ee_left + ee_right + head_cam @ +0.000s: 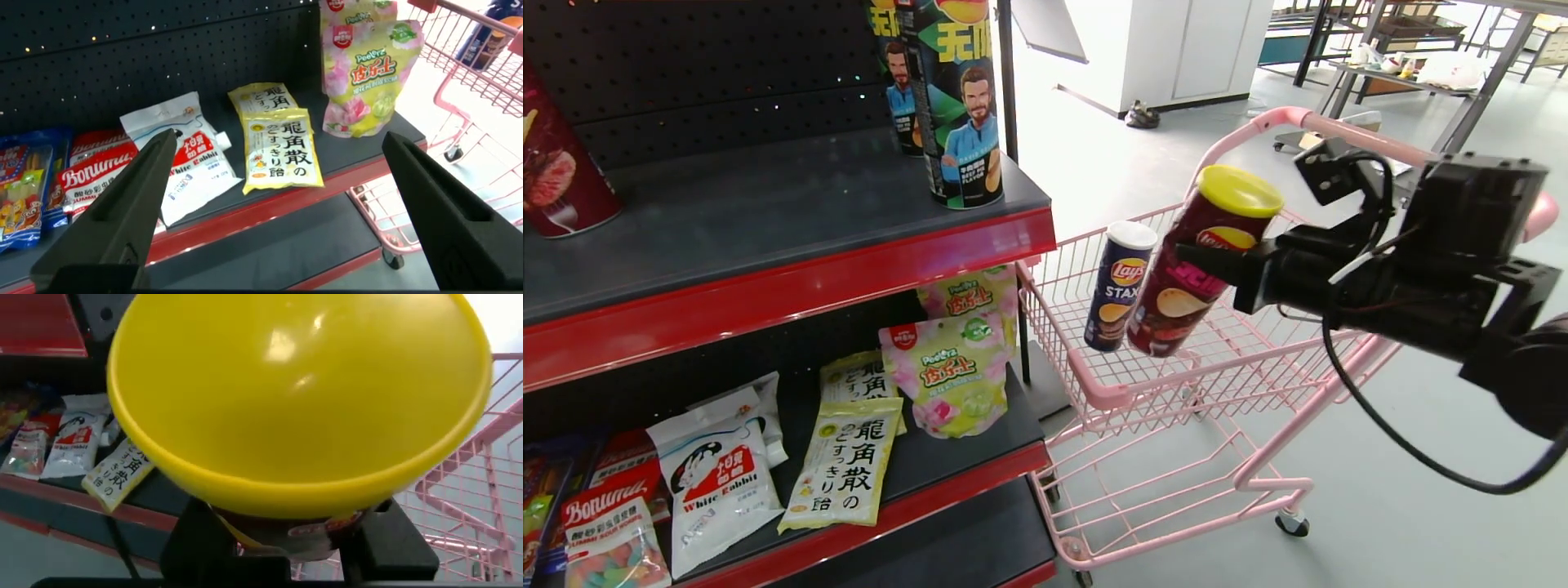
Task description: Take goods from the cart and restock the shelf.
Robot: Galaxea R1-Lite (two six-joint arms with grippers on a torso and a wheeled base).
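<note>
We see the right gripper (pixel 1191 273) clamped around the middle of a maroon chip can (pixel 1172 314), its fingers pressed against the sides. The can hangs over the pink cart (pixel 1094 390), to the right of the shelf. Its long axis is close to upright but tilted, with the yellow lid (pixel 1240 189) up and to the right and the base down and to the left. A blue chip can (pixel 1117 286) stands in the cart basket just left of the held can. The left gripper (pixel 278 140) is spread wide and holds nothing, in front of the lower shelf (pixel 327 175), where candy bags (pixel 278 147) lie.
</note>
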